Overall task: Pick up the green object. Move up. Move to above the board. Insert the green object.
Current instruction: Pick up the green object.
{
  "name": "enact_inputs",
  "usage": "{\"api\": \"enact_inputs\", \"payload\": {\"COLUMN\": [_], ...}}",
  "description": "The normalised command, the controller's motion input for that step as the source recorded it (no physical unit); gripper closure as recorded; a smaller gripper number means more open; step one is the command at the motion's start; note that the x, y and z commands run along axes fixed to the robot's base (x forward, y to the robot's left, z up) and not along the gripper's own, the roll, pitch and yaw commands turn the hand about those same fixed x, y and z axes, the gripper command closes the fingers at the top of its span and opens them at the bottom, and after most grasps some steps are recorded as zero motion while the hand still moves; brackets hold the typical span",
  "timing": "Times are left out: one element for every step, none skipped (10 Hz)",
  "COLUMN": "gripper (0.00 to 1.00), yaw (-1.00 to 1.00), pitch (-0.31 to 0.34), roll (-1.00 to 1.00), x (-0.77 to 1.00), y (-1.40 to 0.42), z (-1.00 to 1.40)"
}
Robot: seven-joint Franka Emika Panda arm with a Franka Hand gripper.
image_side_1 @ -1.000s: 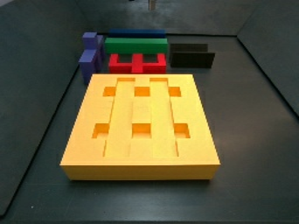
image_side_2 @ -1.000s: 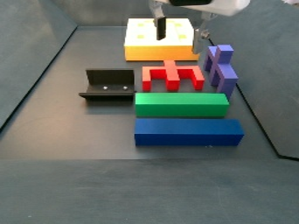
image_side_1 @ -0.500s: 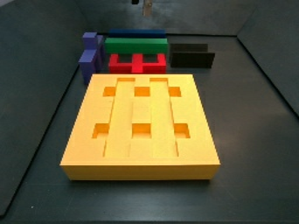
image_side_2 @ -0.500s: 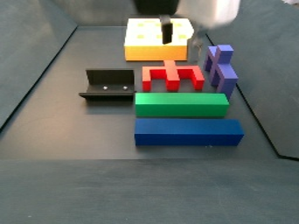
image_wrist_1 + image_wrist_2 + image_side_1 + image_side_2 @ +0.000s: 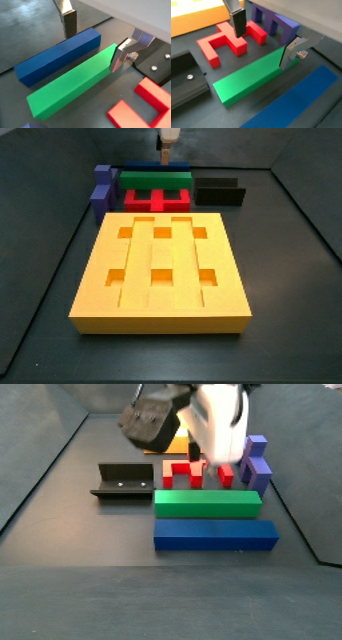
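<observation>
**Gripper open over the green bar**

Dark grey floor [image 5: 80, 534] carried the long plain green rectangular bar [image 5: 207, 504], lying between a blue bar [image 5: 215, 535] and a red notched block [image 5: 198, 472]. The gripper [image 5: 93, 40] hung above it, 2 fingers [image 5: 238, 22] spread, grasping nothing. The grooved yellow-orange board [image 5: 163, 273] lay well apart.

A robotics test cell in a lab: a dark walled surface [image 5: 287, 268] encloses plain coloured blocks, a grooved yellow-orange board [image 5: 162, 273] and a black fixture [image 5: 123, 481]. The arm's gripper [image 5: 264, 42] hangs over the pieces beside the green object [image 5: 207, 503], jaws apart.
</observation>
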Motion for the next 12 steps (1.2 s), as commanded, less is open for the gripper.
{"api": "enact_inputs", "payload": {"gripper": [0.00,0.00,0.00,0.00,0.00,0.00,0.00,0.00,0.00,0.00,0.00,0.00], "yaw": [-0.60,-0.40,-0.07,0.00,0.00,0.00,0.00,-0.03,-0.02,-0.03,0.00,0.00], "pitch": [-0.023,-0.026,-0.131,-0.174,-0.221,-0.216,-0.219,-0.224,-0.149,0.000,-0.036,-0.101], "roll": [-0.14,-0.22,-0.10,-0.09,-0.05,-0.11,-0.13,-0.13,-0.05,-0.04,-0.05,-0.06], "x": [0.00,-0.01,0.00,0.00,-0.03,-0.01,-0.06,-0.19,-0.13,0.01,0.00,0.00], "y": [0.27,0.38,0.00,-0.10,-0.25,-0.20,-0.14,0.00,0.00,-0.04,0.00,-0.02], "z": [-0.13,-0.02,-0.27,-0.49,-0.59,-0.55,-0.49,-0.39,-0.25,0.00,-0.03,-0.19]}}
